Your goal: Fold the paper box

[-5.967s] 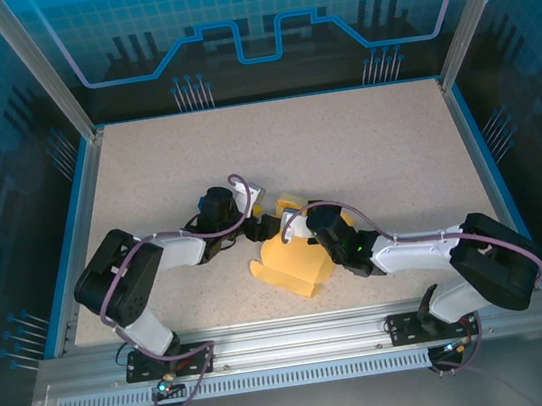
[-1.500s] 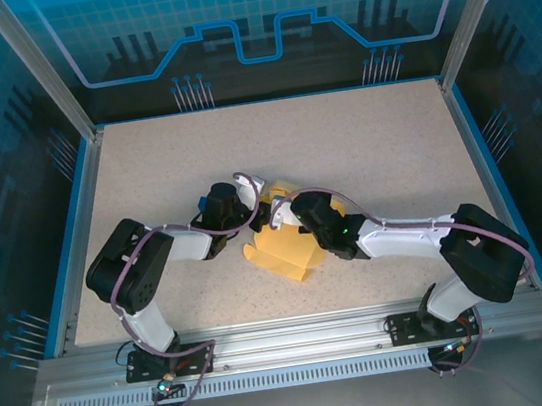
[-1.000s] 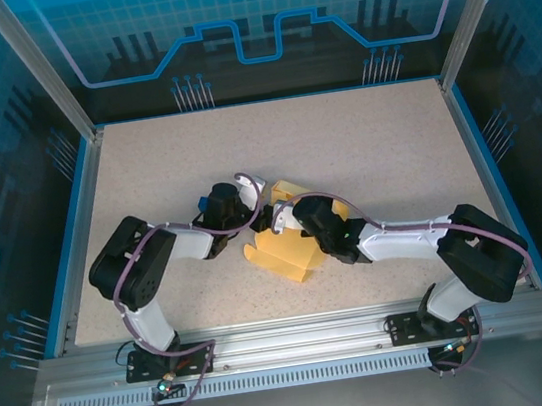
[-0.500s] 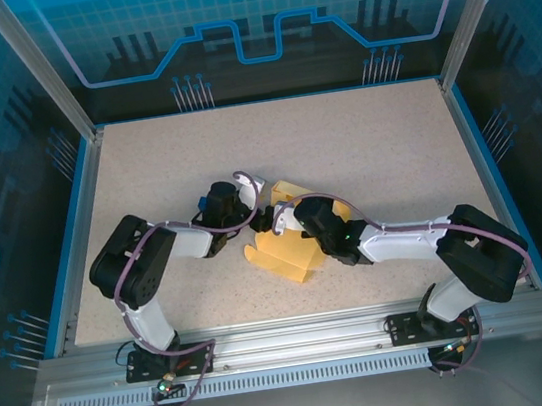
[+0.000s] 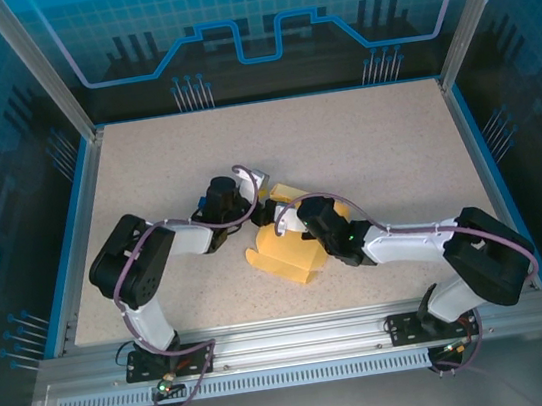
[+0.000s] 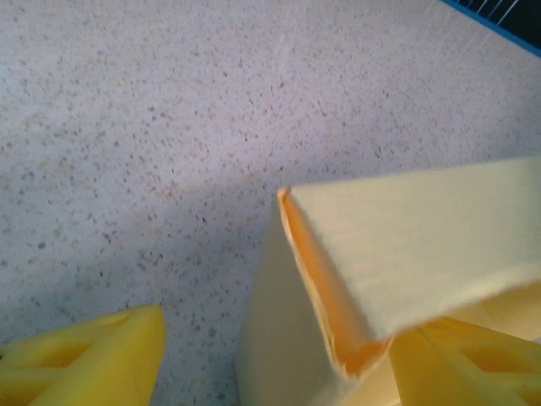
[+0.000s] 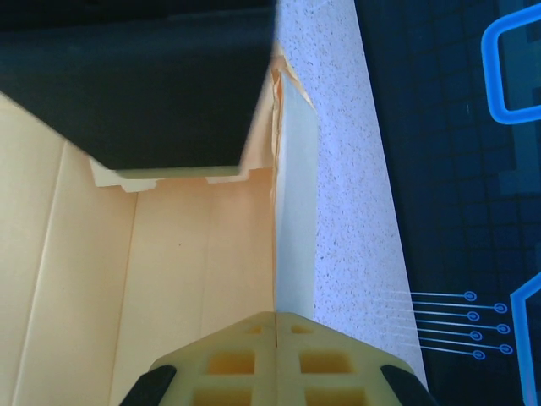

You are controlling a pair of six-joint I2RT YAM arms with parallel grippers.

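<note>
Box (image 5: 284, 254) sits mid-table (image 5: 373, 138), just fwd of both arm bases, part-folded: a wall (image 5: 287, 197) stands up at its far end, the rest lies flat. Long axis looks to run near-to-far, a bit skewed; can't be surer from above. Both grippers meet at that far end, L gripper (image 5: 258, 209) in from the left, R gripper (image 5: 279, 218) in from the right, tips close together. On the L wrist cam the L gripper (image 6: 283, 351) is spread and gripping nothing. The wall's end (image 6: 397, 254) stands btw its fingers, hard by the right-hand one (image 6: 473, 364). The other finger (image 6: 84, 359) is off it, w/ bare table in the gap. From that end the wall runs off to the cam's right. On the R wrist cam the R gripper (image 7: 277, 331) is clenched tight, tips at the top edge of the upright wall (image 7: 296, 211). Can't tell whether thin card is nipped in there. Judgement: step in hand is squaring that wall, w/ R at its top edge and L placed to close on it. L is the nearer arm to act, as the wall is already inside its jaws. But it sits off-centre, so a straight close would prob shove the card sideways before both fingers bite; L wants a small shift toward the wall first.
</note>
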